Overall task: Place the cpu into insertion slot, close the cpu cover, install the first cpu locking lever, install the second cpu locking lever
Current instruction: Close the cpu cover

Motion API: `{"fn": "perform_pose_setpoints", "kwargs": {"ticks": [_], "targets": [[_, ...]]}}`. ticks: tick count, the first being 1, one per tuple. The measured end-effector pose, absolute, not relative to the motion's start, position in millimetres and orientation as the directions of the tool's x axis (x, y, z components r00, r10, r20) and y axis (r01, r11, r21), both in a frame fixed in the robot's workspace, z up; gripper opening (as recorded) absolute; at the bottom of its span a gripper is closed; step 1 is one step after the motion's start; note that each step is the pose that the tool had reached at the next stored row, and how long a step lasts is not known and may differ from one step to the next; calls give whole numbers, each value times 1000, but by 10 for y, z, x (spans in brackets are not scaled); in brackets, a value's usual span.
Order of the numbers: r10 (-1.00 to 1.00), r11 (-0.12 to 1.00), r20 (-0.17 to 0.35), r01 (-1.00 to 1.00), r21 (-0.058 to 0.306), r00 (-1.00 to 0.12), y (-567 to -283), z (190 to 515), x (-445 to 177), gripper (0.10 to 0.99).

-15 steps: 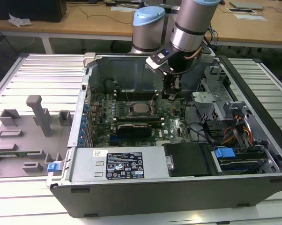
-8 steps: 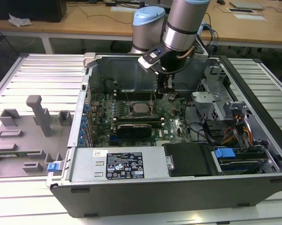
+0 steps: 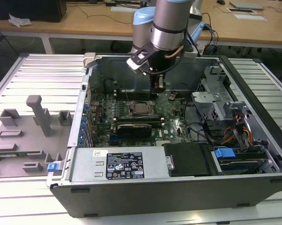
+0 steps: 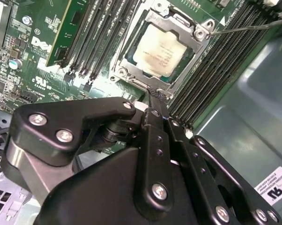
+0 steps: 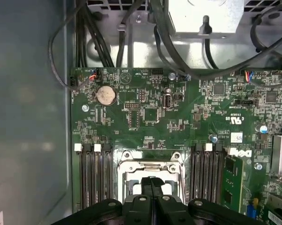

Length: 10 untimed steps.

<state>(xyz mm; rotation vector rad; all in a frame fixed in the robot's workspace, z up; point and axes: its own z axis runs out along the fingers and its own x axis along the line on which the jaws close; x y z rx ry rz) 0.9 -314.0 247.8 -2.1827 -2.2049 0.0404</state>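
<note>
Your gripper (image 4: 152,96) pointed down into the open computer case (image 3: 178,187). Its two black fingers were pressed together with nothing between them. The joined tip hung just beside one edge of the insertion slot (image 4: 123,70); whether it touched the metal there could not be told.

The cpu (image 4: 160,51) lay flat in that slot with its pale silver face turned up toward the wrist cameras. The cpu cover (image 4: 190,61) was down over it, and its square window left the chip's face showing. By this look, the chip was seated and the cover had been lowered to hold it there.

Being square, the chip had no long axis of its own. Its edges ran in line with the dark memory slots (image 4: 216,61) on either side of the socket, square to the green motherboard (image 5: 145,112).

A thin wire locking lever (image 4: 246,28) reached out from one corner of the socket. Its length ran across the memory slots and pointed away from the chip. It looked unlatched, though whether it stood raised or lay low could not be judged.

The fingers were probably together to make one narrow point, small enough to push a thin lever beside the socket without fouling the slots around it.
</note>
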Motion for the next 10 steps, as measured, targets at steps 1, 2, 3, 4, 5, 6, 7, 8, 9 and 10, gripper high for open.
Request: {"fn": "perform_pose_setpoints", "kwargs": {"ticks": [1, 2, 3, 4, 5, 6, 7, 8, 9, 10], "targets": [[1000, 10, 9, 999, -39, -10, -3140, 2471, -14, 106], [1000, 11, 9, 999, -34, -10, -3141, 2467, -36, 106], [1000, 10, 9, 1000, -27, -10, -3141, 2459, -69, 106], [1000, 10, 9, 1000, -22, -10, -3141, 2453, -97, 106], [1000, 10, 9, 1000, -19, -10, -3141, 2447, -123, 106], [1000, 10, 9, 1000, -17, -10, -3141, 2443, -149, 106], [1000, 10, 9, 1000, -13, -10, -3141, 2433, -184, 106], [1000, 10, 9, 1000, -11, -10, -3141, 2426, -198, 106], [1000, 10, 9, 1000, -7, -10, -3145, 2412, -219, 106], [1000, 10, 8, 1000, -4, -10, -3149, 2401, -233, 106]]}}
